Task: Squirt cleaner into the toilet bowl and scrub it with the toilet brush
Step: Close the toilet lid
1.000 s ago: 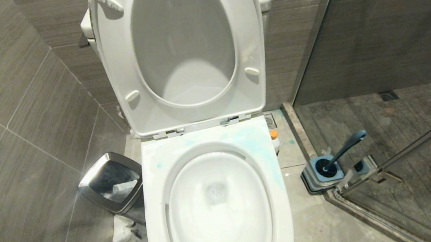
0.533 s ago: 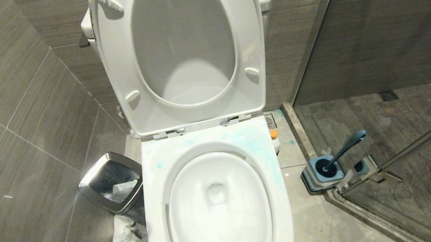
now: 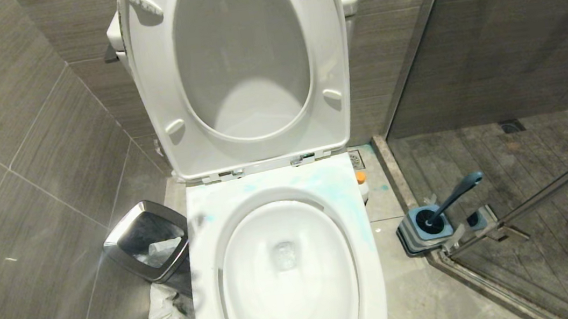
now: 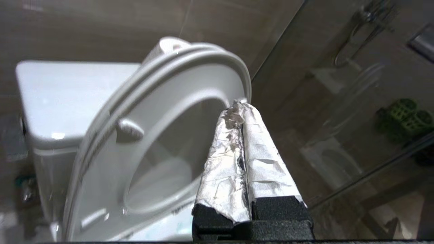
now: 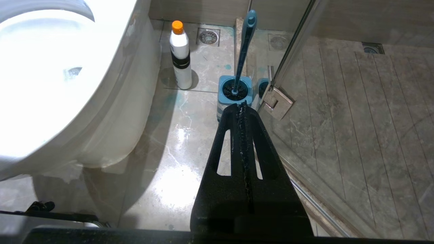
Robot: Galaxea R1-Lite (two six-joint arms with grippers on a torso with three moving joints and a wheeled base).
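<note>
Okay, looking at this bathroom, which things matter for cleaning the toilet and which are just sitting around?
For the job:
- cleaner, standing on the floor beside the toilet
- toilet bowl, seat and lid raised
- toilet brush, standing in its holder

Just lying about:
- waste bin, left of the toilet
- crumpled white paper on the floor
- floor drain

Foil-wrapped fingers (image 4: 242, 112) pressed together before raised toilet seat (image 4: 162, 88).
</note>
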